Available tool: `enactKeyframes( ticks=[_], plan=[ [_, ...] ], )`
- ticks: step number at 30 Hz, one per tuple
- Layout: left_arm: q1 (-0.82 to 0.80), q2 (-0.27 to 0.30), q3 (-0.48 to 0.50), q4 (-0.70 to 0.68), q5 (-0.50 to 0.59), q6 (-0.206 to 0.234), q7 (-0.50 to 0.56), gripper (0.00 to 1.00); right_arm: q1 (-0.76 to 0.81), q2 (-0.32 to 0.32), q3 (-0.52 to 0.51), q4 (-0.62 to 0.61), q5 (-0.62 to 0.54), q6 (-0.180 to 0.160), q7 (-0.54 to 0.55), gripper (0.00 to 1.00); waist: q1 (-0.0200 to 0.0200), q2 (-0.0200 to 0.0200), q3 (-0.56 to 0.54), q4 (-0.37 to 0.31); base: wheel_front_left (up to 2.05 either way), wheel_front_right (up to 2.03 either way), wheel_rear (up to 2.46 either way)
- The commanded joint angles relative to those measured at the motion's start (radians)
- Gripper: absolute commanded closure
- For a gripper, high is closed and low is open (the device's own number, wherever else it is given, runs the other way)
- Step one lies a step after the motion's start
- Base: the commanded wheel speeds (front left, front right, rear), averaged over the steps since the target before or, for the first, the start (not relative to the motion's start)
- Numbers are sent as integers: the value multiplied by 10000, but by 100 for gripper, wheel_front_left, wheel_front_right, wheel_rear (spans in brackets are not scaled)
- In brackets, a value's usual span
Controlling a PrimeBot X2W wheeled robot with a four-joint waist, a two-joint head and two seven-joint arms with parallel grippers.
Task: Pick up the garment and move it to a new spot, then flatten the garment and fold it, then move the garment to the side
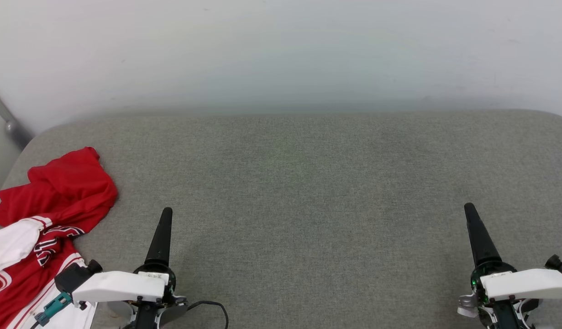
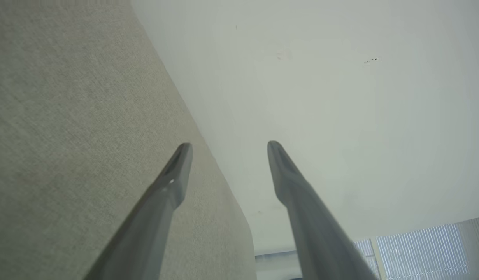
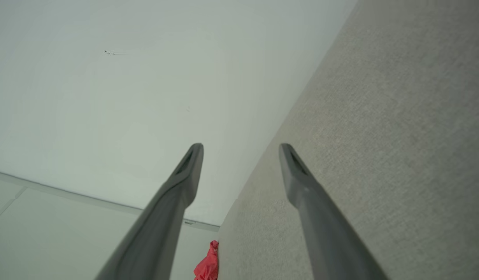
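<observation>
The garment (image 1: 57, 196) lies crumpled at eight o'clock on the grey cushion (image 1: 308, 183). The left gripper (image 2: 229, 144), near it at seven o'clock, and the right gripper (image 3: 241, 146), at four o'clock, are both spread and empty. The pick-up appears pending; next, the left gripper should reach toward nine o'clock and pinch a fold.

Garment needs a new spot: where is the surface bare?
Everything from the garment rightward is bare surface, back to the wall and between left gripper and right gripper. Crowded at the near left, garment beside the left gripper.
</observation>
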Motion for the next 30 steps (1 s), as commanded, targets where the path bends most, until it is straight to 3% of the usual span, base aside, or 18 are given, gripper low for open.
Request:
enactKeyframes(
  ticks=[1, 19, 30],
  plan=[
    [-288, 20, -78, -240, 609, -2, -146, 0, -107, -32, 38, -256, -593, -1, -135, 0, 0, -1, -5, 10, 0, 0, 0],
    [-457, 116, -778, -453, 5328, 257, -793, 0, 138, -2, -80, -1284, -4946, -1, 74, 0, 0, -1, -11, 136, 0, 0, 0],
    [-525, 358, -1181, -526, 7096, 504, -1098, 0, 346, -1, -156, -1765, -6454, -1, 397, 0, 0, -1, -12, 145, 0, 0, 0]
  ],
)
